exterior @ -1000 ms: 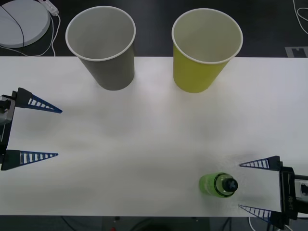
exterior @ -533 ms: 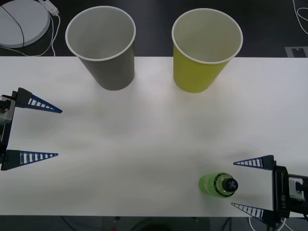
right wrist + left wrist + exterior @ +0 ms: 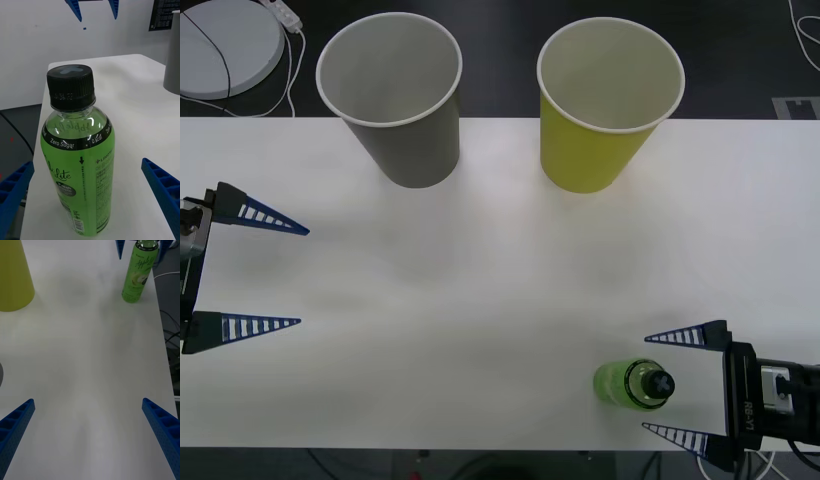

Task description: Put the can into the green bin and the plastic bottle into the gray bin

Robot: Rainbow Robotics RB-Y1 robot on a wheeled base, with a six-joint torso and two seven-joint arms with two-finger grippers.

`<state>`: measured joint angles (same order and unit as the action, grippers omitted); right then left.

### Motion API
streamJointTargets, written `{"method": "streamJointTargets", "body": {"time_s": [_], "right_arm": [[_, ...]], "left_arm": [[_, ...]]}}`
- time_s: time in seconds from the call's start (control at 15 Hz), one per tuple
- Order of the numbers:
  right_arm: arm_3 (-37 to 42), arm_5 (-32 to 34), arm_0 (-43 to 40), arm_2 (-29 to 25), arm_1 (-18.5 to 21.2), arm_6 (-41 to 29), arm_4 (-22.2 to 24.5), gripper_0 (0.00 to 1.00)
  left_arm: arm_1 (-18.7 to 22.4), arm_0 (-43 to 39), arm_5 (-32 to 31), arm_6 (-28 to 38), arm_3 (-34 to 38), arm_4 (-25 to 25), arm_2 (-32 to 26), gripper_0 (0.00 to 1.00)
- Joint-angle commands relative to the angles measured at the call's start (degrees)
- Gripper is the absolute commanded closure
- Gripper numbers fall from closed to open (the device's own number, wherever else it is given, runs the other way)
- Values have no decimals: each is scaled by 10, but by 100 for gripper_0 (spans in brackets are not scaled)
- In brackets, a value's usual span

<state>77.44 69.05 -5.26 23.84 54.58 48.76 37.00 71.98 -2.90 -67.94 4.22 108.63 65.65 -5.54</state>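
Standing upright close to the near edge of the surface (image 3: pixel 480 300), toward its right corner, the plastic bottle (image 3: pixel 633 385) sits with its black cap up, ready for a side grip. The right claw (image 3: pixel 670 385) is level with it, fingers spread wide, tips reaching either side of the bottle but touching nothing; the bottle seems not fully between them. Little room lies between bottle and near edge, so a nudge could tip it off. The left claw (image 3: pixel 275 272) waits by the left edge, fingers apart, holding nothing. Open surface stretches to the far edge, where the gray bin (image 3: pixel 392 95) stands left and the green bin (image 3: pixel 608 100) right, well apart, mouths up.
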Motion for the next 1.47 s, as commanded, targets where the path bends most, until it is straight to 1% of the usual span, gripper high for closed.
{"method": "streamJointTargets", "body": {"time_s": [0.07, 0.73, 1.47], "right_arm": [[6, 1, 2, 1, 0, -4, -3, 0], [6, -3, 20, 26, -2, -8, -2, 0], [6, -8, 39, 51, -18, -6, -2, 0]], "left_arm": [[0, 0, 0, 0, 0, 0, 0, 0], [0, 0, 0, 0, 0, 0, 0, 0], [0, 0, 0, 0, 0, 0, 0, 0]]}}
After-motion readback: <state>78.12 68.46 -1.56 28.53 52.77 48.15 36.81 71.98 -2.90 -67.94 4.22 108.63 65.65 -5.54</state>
